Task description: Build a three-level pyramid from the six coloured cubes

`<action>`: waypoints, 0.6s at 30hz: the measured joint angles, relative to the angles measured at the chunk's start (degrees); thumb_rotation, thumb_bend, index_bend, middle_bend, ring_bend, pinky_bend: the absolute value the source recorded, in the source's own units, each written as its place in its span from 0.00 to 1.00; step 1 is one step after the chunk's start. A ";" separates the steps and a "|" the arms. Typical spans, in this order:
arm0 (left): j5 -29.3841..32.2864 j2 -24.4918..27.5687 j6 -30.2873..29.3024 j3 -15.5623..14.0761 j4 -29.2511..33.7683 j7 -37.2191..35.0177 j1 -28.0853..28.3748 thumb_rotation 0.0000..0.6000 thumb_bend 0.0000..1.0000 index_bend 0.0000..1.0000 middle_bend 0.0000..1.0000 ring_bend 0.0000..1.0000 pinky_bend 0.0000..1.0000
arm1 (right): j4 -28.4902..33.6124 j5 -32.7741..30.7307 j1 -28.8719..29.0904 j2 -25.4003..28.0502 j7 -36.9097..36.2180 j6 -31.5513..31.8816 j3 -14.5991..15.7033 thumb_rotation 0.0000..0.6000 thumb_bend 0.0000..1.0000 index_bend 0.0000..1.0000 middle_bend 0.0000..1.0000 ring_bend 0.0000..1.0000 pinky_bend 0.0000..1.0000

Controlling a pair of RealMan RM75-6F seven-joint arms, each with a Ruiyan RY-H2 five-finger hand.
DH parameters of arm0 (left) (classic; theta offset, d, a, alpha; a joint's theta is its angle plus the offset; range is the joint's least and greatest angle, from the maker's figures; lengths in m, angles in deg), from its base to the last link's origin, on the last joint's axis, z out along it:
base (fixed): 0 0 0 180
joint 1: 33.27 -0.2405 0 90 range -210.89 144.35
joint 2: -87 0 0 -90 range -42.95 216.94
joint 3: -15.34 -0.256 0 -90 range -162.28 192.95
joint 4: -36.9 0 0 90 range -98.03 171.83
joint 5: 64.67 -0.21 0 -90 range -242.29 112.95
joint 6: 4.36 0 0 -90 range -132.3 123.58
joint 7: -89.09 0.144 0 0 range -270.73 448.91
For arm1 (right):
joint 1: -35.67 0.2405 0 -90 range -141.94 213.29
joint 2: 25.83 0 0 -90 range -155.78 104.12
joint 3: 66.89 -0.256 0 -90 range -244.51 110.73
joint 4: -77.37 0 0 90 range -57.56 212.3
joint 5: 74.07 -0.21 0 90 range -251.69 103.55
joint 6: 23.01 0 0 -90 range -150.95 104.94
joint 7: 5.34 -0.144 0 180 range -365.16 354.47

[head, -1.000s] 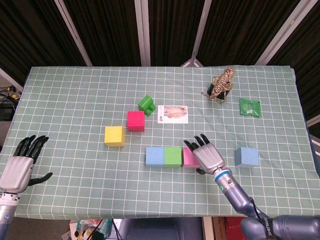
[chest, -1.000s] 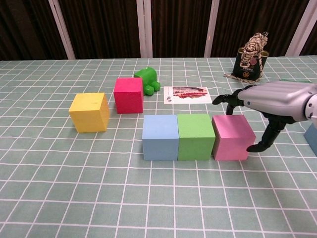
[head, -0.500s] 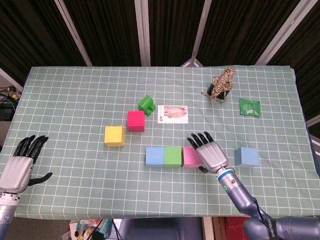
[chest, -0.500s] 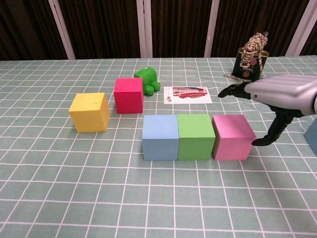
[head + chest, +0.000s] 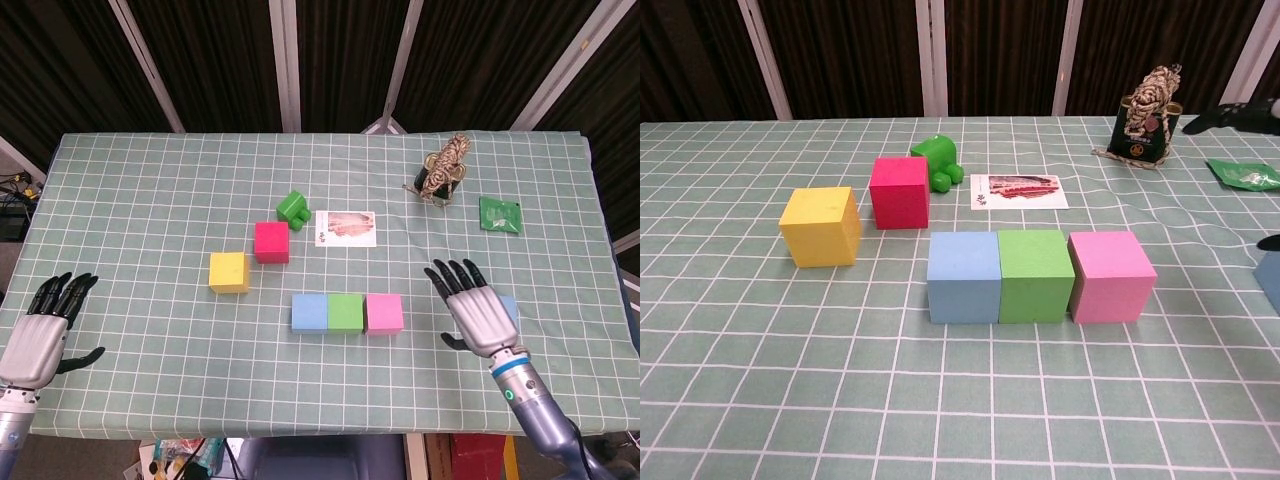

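The counter (image 5: 150, 190) wore a green checked cloth, with dark slatted panels behind it. Nearest, the left hand (image 5: 38, 335) and the right hand (image 5: 482, 313) both hovered with fingers (image 5: 452, 275) spread wide, holding nothing; the right one covered most of a second blue cube (image 5: 509, 306). A blue cube (image 5: 310, 312), green cube (image 5: 346, 312) and pink cube (image 5: 384, 312) sat touching in a row. Farther back stood the yellow cube (image 5: 228, 272) and red cube (image 5: 271, 241), apart.
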 measured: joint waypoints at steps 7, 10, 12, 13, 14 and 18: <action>0.73 -0.33 0.31 0.16 -0.27 0.69 0.00 1.00 0.09 0.00 0.06 0.00 0.03 | -1.33 7.33 -6.94 4.06 -7.26 6.21 2.93 1.00 0.24 0.00 0.02 0.00 0.00; 1.11 -0.53 0.44 0.26 -0.41 1.17 -0.01 1.00 0.09 0.00 0.06 0.00 0.03 | -2.91 9.81 -9.55 4.80 -9.69 8.89 3.77 1.00 0.24 0.00 0.02 0.00 0.00; 1.21 -0.59 0.49 0.28 -0.45 1.35 -0.01 1.00 0.09 0.00 0.06 0.00 0.03 | -4.22 11.20 -11.19 4.81 -10.81 10.95 4.07 1.00 0.24 0.00 0.02 0.00 0.00; 1.31 -0.65 0.53 0.30 -0.48 1.52 -0.01 1.00 0.09 0.00 0.06 0.00 0.03 | -4.78 11.68 -11.90 4.72 -11.26 11.85 4.16 1.00 0.24 0.00 0.02 0.00 0.00; 1.43 -0.72 0.59 0.32 -0.52 1.72 -0.01 1.00 0.09 0.00 0.06 0.00 0.03 | -5.36 12.06 -12.64 4.55 -11.83 12.80 4.23 1.00 0.24 0.00 0.02 0.00 0.00; 2.22 -1.16 1.03 0.47 -0.61 2.70 0.06 1.00 0.09 0.00 0.06 0.00 0.03 | -9.21 13.97 -16.22 3.05 -15.11 16.49 4.43 1.00 0.24 0.00 0.02 0.00 0.00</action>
